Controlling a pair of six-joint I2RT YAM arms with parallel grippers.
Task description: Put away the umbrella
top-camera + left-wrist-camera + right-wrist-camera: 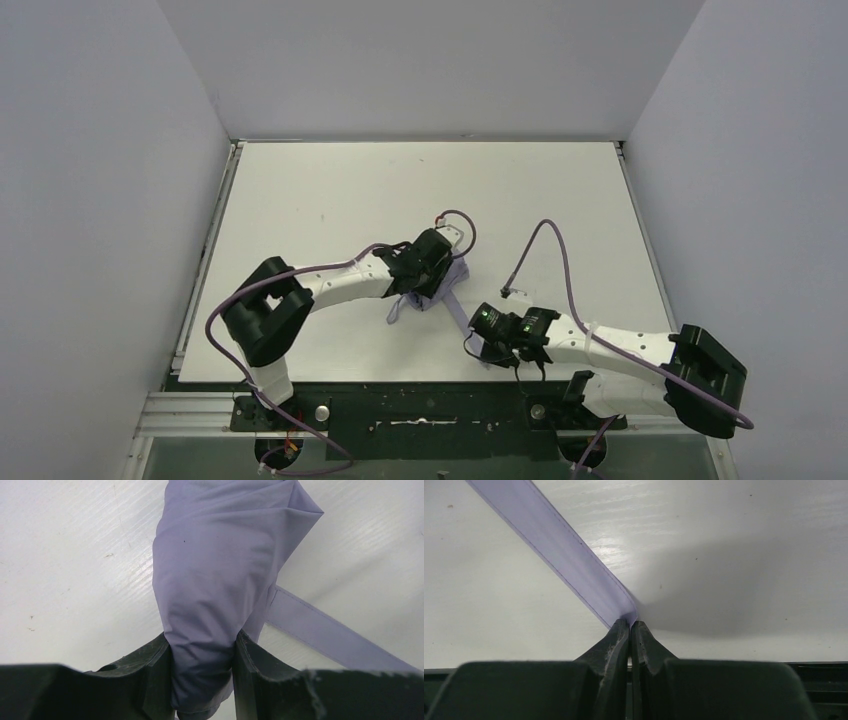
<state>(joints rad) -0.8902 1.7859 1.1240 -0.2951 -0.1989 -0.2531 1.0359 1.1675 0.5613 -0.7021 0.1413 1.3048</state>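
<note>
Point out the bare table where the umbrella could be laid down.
The far half of the table, from the back wall down to the umbrella, is bare. The near centre is crowded: the left gripper clamps the umbrella, and the right gripper pinches its strap.

We look down on a white table [330, 190], its top matte, with faint scratches and a few dark specks. Near its front middle lies the umbrella [452, 278], a bundle of lavender fabric. Its flat strap [325, 630] runs across the top; whether it touches the surface, we cannot tell.
</note>
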